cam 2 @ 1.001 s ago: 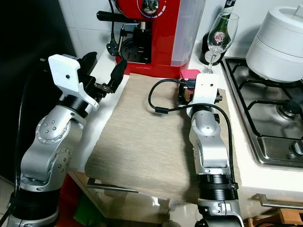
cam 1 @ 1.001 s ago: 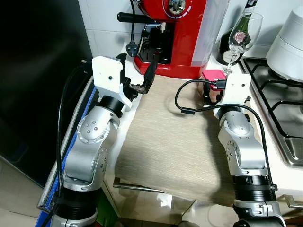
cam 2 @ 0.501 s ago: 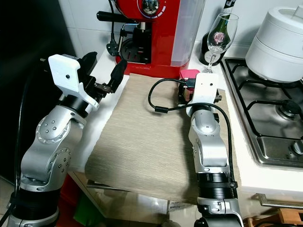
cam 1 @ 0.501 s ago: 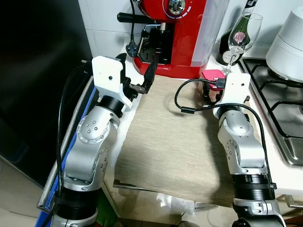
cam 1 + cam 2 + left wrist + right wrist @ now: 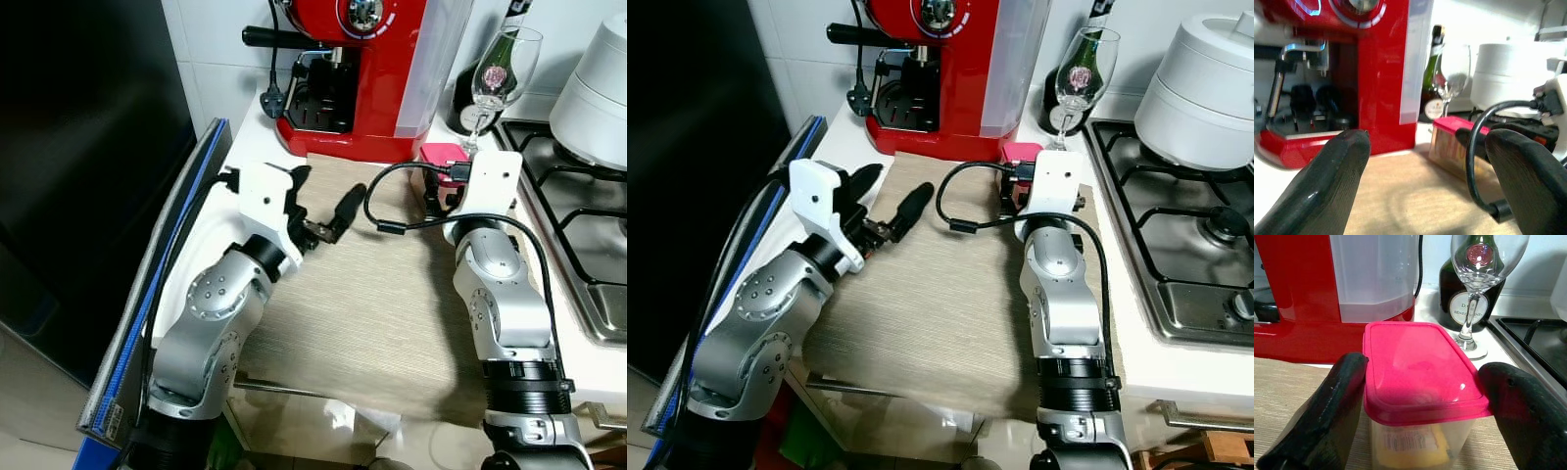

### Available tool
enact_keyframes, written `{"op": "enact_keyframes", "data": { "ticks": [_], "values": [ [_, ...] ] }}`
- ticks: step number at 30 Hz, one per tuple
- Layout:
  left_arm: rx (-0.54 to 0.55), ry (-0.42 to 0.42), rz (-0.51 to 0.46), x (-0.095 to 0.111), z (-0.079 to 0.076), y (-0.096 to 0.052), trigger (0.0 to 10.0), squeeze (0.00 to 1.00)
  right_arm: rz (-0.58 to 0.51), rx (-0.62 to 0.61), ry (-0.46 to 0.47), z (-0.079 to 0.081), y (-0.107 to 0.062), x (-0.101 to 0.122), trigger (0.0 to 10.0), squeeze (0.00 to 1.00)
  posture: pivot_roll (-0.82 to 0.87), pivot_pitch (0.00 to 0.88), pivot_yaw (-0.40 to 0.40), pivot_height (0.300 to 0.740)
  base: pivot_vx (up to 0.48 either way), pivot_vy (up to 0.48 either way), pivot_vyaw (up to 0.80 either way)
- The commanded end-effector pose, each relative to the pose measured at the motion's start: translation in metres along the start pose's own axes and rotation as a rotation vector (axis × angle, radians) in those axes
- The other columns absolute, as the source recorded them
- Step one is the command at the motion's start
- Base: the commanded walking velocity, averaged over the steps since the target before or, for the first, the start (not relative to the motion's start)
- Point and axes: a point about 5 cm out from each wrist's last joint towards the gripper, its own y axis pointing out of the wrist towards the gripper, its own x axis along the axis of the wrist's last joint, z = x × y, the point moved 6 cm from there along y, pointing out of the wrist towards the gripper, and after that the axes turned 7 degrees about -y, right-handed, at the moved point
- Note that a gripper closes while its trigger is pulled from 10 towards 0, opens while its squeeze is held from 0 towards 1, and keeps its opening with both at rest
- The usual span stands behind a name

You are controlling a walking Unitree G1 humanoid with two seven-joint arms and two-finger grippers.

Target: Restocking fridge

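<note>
Counter: pink-lid tub [image 5: 1420, 382] betw. right gripper [image 5: 1422, 418] fingers, prob. touching

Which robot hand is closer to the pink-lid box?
Right. The right gripper has a finger on each side of the pink-lid box; the left gripper hovers open over the mat, off to its left.

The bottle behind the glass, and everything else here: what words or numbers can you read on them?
"BENED...": the round label on the dark bottle, cut off by the stem of the wine glass.
Red emblem on the bottle, behind the wine glass: too small to read.
Printed sticker on the pink-lidded container: too blurred to read.
Dial on the red coffee machine: no readable text.
</note>
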Motion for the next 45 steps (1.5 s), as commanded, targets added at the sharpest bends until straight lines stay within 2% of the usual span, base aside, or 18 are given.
{"op": "enact_keyframes", "data": {
  "ticks": [1,5,15,16,18,20,23,25,26,28,31,34,36,38,39,45],
  "values": [
    [-0.016,0.021,-0.002,0.000,-0.002,0.003,10.0,0.00,0.012,0.009,0.014,-0.002,0.004,-0.002,0.0,0.00,-0.09,0.000,0.004,0.740,0.000,0.000,0.00],
    [-0.041,0.023,-0.025,0.004,-0.004,0.003,10.0,0.00,-0.028,-0.017,0.006,-0.011,0.008,0.009,0.0,0.00,-0.09,0.000,0.004,0.740,0.000,0.000,0.00],
    [-0.086,0.051,0.007,-0.005,-0.005,-0.001,10.0,0.00,-0.055,-0.023,0.021,-0.013,0.012,0.013,0.0,0.00,-0.06,0.000,0.005,0.740,0.000,0.000,0.00],
    [-0.091,0.054,0.006,-0.005,-0.005,0.001,10.0,0.00,-0.085,-0.029,0.024,-0.014,0.014,0.022,0.0,0.00,-0.06,0.000,0.003,0.740,0.000,0.000,0.00],
    [-0.090,0.054,0.005,-0.004,-0.005,0.001,10.0,0.00,-0.092,-0.030,0.024,-0.014,0.015,0.024,0.0,0.00,-0.06,0.000,0.003,0.740,0.000,0.000,0.00],
    [-0.085,0.067,0.003,-0.004,-0.003,0.003,10.0,0.00,-0.165,-0.037,0.008,-0.017,0.014,0.045,0.0,0.00,-0.06,0.000,-0.002,0.740,0.000,0.000,0.00],
    [-0.005,0.101,-0.002,-0.004,0.009,0.005,10.0,0.00,-0.288,-0.047,-0.011,-0.023,0.008,0.075,0.0,0.00,-0.06,0.000,-0.002,0.740,0.000,0.000,0.00],
    [0.019,0.111,-0.002,-0.004,0.013,0.004,10.0,0.00,-0.312,-0.045,-0.007,-0.024,0.005,0.080,0.0,0.00,-0.06,0.000,-0.002,0.740,0.000,0.000,0.00],
    [0.045,0.116,0.010,-0.006,0.017,0.002,10.0,0.00,-0.378,-0.063,-0.027,-0.029,-0.004,0.091,0.0,0.00,-0.06,0.000,-0.002,0.740,0.000,0.000,0.00],
    [0.042,0.122,0.017,-0.007,0.016,-0.001,10.0,0.00,-0.427,-0.094,-0.051,-0.037,-0.014,0.099,0.0,0.00,-0.07,0.000,0.014,0.740,0.000,0.000,0.00],
    [0.027,0.111,0.010,-0.006,0.012,-0.006,10.0,0.00,-0.475,-0.136,-0.101,-0.045,-0.029,0.102,0.0,0.00,-0.07,0.000,0.024,0.740,0.000,0.000,0.00],
    [0.024,0.124,-0.002,-0.004,0.009,-0.007,10.0,0.00,-0.496,-0.153,-0.136,-0.047,-0.037,0.101,0.0,0.00,-0.08,0.000,0.026,0.740,0.000,0.000,0.00],
    [0.051,0.150,-0.010,-0.003,0.012,-0.004,10.0,0.00,-0.514,-0.147,-0.193,-0.043,-0.046,0.095,0.0,0.00,-0.09,0.000,0.031,0.740,0.000,0.000,0.00],
    [0.065,0.160,-0.015,-0.002,0.014,-0.003,10.0,0.00,-0.522,-0.133,-0.215,-0.039,-0.048,0.092,0.0,0.00,-0.09,0.000,0.031,0.740,-0.144,0.000,0.00],
    [0.076,0.166,-0.012,-0.003,0.016,0.001,10.0,0.00,-0.501,-0.115,-0.208,-0.034,-0.048,0.084,0.0,0.00,-0.10,0.000,0.034,0.740,-0.476,0.000,0.00],
    [0.071,0.147,-0.029,-0.001,0.015,0.008,10.0,0.00,-0.450,-0.121,-0.165,-0.037,-0.041,0.072,0.0,0.00,-0.10,0.000,0.032,0.740,-0.476,0.000,0.00]
  ]
}}
